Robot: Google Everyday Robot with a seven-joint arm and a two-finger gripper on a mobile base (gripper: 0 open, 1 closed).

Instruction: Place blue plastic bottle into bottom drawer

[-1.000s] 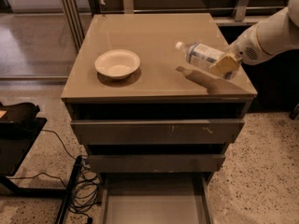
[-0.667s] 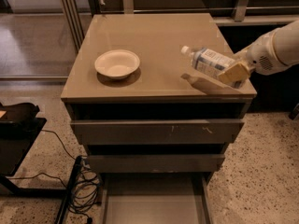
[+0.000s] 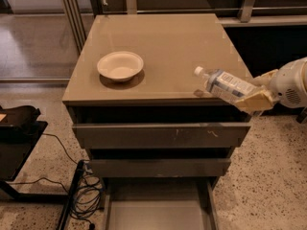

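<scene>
1. Left half of the cabinet (image 3: 182, 42) top: white bowl (image 3: 120, 66), not our concern.
2. At the cabinet's foot, the bottom drawer (image 3: 158, 213) stands pulled open.
3. Over the cabinet's front right corner, the clear blue-labelled plastic bottle (image 3: 224, 84) is tilted, cap inward.
4. Just off the cabinet's right edge, the gripper (image 3: 253, 98) is clamped on the bottle's base end.
5. We judge the carry is under way. Next: clear the cabinet's front, descend over the drawer, then let go.

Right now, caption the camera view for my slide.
Gripper at taupe cabinet's front-right corner, jaws shut on clear blue-labelled plastic bottle; grey bottom drawer open below, white bowl on top.
</scene>
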